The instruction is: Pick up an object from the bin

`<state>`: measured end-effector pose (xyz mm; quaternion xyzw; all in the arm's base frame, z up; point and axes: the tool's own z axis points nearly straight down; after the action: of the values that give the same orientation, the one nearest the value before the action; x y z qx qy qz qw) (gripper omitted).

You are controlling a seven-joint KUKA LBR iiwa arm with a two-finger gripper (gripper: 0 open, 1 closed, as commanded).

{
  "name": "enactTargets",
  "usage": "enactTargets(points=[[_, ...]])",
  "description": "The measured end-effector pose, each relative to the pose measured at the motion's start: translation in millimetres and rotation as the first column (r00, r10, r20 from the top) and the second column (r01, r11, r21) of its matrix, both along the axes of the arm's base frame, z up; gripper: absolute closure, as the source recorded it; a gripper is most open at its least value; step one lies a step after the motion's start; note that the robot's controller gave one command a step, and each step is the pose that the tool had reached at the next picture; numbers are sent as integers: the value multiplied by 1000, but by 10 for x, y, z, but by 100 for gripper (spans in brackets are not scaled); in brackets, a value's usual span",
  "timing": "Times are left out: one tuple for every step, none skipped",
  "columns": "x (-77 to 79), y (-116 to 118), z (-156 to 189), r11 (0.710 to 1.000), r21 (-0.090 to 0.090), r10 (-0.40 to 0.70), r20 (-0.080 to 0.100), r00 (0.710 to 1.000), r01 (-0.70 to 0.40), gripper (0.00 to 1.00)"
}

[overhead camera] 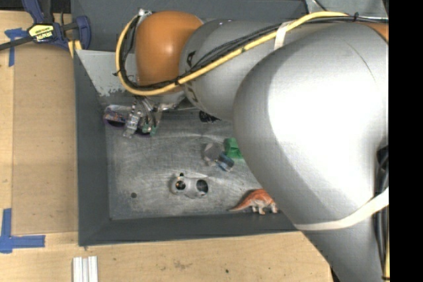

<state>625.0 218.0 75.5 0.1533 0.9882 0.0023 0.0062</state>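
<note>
– Since the arm takes up so much of the frame, what is biggest?
– The silver robot arm, coming from the right, with its orange cover at upper centre. Under it is the grey metal bin.
– And the gripper?
– It is low at the upper left of the bin floor, just beside a small clear and purple plastic object. Whether it is open or closed, I cannot tell.
– What else?
– A grey metal piece with holes at lower centre, an orange toy dinosaur at lower right, and a small green block in the middle.
</note>
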Motion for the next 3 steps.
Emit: enactTargets(points=[[0, 0, 0, 1000, 0, 0, 0, 1000, 0, 100], [-2, -4, 5, 1000, 0, 0, 0, 1000, 0, 100], [-352, 141, 797, 964, -2, 264, -10, 964, -264, 100]])
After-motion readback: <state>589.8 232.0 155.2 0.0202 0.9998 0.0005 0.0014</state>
